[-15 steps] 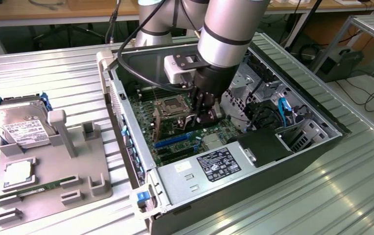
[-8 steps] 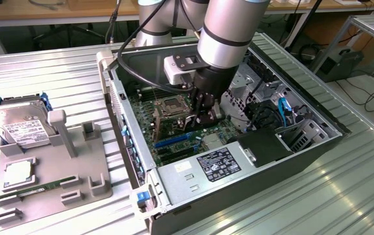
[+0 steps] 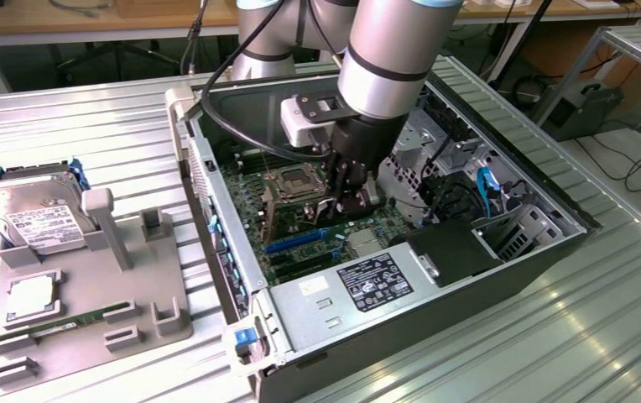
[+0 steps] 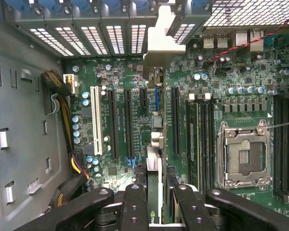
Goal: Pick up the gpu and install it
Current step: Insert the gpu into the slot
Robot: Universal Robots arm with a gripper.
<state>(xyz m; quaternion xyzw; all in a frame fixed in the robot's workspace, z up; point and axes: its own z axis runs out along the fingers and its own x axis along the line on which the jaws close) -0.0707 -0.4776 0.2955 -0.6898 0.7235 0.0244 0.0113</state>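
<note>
Ribbed metal tabletop (image 3: 96, 134) carries an open computer case (image 3: 555, 243), with a grey tray (image 3: 158, 290) at its 9 o'clock side holding a hard drive (image 3: 29, 210). Inside the case, the gripper (image 4: 154, 202) pinches the gpu (image 4: 154, 166) on edge between its fingers (image 4: 135, 204), just above the motherboard (image 4: 231, 72); its silver bracket (image 4: 161, 43) reaches to the rear slot covers. I judge the risk is misalignment: if the card edge misses its slot (image 4: 156, 98), pressing down could bend the board or make the card slip in the fingers.
</note>
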